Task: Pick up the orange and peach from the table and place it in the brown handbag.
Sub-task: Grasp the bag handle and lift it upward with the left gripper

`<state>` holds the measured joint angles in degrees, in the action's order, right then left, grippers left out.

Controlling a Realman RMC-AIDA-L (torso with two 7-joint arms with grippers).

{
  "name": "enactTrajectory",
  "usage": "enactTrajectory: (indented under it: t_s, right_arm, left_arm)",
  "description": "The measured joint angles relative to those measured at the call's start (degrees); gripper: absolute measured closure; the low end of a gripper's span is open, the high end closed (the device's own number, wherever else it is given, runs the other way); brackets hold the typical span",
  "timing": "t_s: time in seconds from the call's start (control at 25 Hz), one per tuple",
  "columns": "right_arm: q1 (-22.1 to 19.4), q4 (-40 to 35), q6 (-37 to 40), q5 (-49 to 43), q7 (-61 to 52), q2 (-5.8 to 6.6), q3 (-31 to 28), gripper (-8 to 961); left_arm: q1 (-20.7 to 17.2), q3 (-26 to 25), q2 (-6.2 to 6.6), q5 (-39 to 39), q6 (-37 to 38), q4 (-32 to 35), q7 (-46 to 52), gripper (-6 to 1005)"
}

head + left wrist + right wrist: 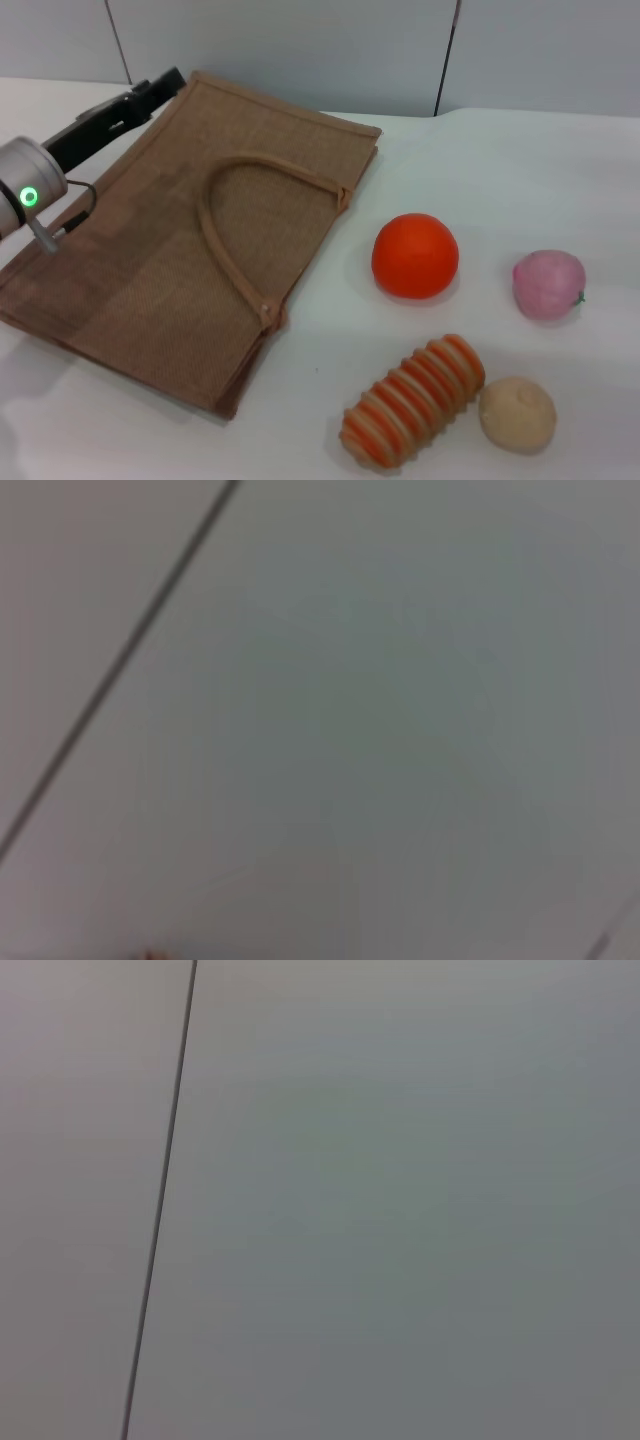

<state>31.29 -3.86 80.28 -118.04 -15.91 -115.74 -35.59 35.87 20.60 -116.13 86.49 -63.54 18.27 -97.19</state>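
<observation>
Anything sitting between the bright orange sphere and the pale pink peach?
No. In the head view only bare white table separates the bright orange sphere and the pale pink peach.

- One bag
- One orange
- One peach
- One striped roll
- One tan ball

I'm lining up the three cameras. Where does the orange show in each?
Head view: the orange lies on the table, right of the brown handbag, left of the peach.
Left wrist view: not in it.
Right wrist view: not in it.
Shared landmark: none certain; both wrist views show only a blank surface with dark lines.
</observation>
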Motion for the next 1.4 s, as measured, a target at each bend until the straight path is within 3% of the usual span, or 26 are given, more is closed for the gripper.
enactTrajectory:
  t_s: [0.12,0.32,0.6,0.88,1.2,1.4]
  right_arm:
    - [0.0,0.0,-0.1,0.0,0.0,0.06,0.0,192]
    - [0.0,0.0,-0.1,0.0,0.0,0.08,0.0,192]
    - [0.0,0.0,-0.4,0.0,0.0,0.11,0.0,192]
    - [0.1,0.0,-1.5,0.0,0.0,0.15,0.0,191]
    - [0.4,0.1,-1.5,0.2,0.0,0.17,0.0,191]
    - [0.4,0.1,-1.5,0.3,0.0,0.17,0.0,191]
  left_arm:
    - [0.8,0.9,0.08,-12.3,0.7,8.0,14.4,398]
    - [4.1,0.9,0.09,-31.8,0.8,14.9,31.3,399]
    - [8.6,1.0,0.07,-49.2,0.6,19.6,41.6,399]
    - [11.1,4.8,-0.22,-56.1,0.7,20.5,44.2,399]
    - [11.6,10.6,-0.24,-57.1,2.7,19.3,45.7,399]
    - [12.5,11.0,-0.24,-57.3,5.8,16.8,44.3,399]
